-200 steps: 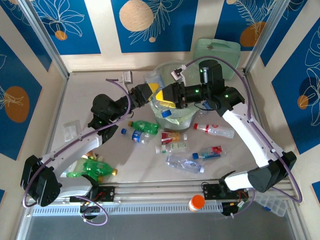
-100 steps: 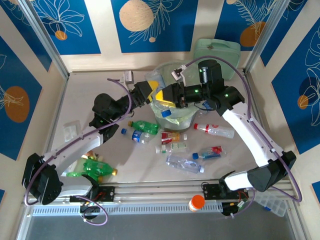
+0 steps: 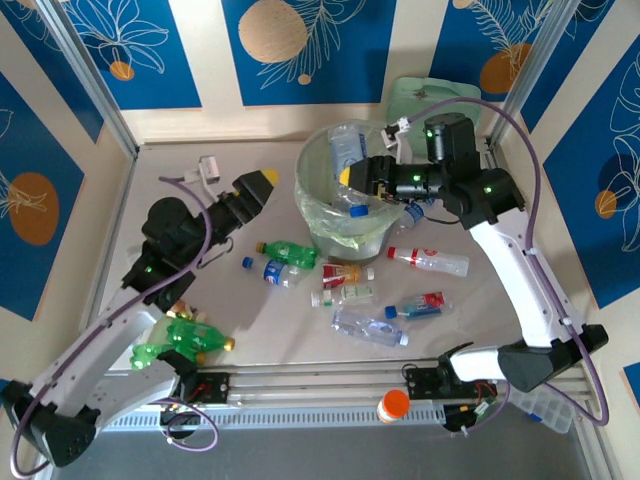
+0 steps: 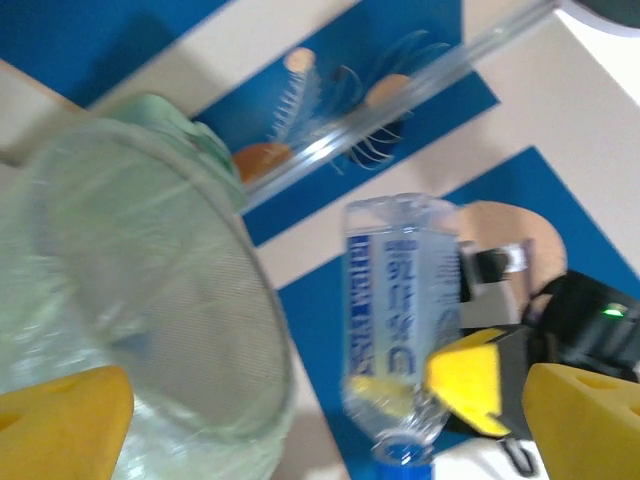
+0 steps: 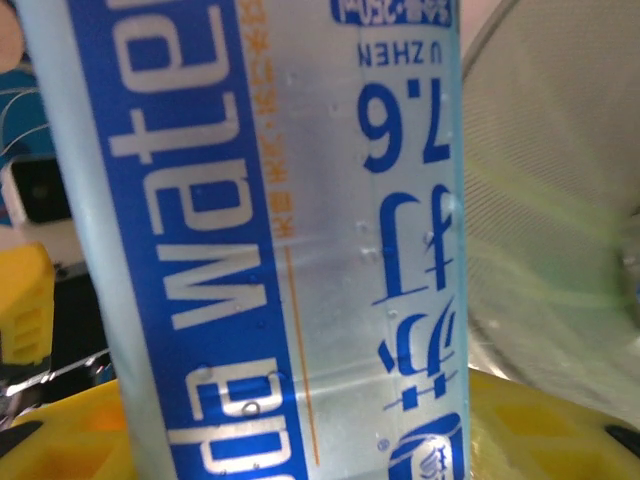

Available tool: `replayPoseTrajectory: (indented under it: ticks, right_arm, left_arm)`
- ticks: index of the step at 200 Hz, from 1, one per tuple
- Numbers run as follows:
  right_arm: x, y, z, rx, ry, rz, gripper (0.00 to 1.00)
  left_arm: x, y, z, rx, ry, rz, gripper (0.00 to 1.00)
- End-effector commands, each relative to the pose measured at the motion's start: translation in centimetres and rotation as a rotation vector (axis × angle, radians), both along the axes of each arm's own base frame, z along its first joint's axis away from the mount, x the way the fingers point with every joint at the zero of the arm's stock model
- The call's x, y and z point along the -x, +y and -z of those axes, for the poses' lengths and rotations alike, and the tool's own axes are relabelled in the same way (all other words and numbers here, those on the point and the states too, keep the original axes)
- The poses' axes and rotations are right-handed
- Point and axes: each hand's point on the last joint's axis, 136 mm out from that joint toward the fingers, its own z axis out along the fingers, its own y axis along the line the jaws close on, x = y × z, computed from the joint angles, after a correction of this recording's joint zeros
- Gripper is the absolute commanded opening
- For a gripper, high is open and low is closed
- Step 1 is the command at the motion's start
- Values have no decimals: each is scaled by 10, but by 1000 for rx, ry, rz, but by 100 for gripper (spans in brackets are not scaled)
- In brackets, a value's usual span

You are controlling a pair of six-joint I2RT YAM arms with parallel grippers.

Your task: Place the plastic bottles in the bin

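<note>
Bottle [image 3: 343, 148] hangs cap-down over bin [image 3: 312, 222], upper centre, clamped by right gripper [image 3: 352, 180]; best released only once centred inside the rim. Left gripper [image 3: 258, 184] gapes wide, empty.

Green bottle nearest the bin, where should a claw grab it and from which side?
Take the green bottle at mid-body, probably straight down from above: it lies flat, cap pointing left, so its round sides can be pinched front-to-back; a blue-labelled bottle crowds the near side.
</note>
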Motion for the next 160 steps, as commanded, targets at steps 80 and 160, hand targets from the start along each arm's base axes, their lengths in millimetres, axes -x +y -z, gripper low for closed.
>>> replayPoseTrajectory:
  ticks: [80,160]
  right_arm:
    - [-61,-22,65,380,76,144,40]
    - [-88,5,154,564,217,91,42]
  left_arm:
    - [12,74,48,-398,130,-291,100]
    - [23,106,78,-543,239,-384,100]
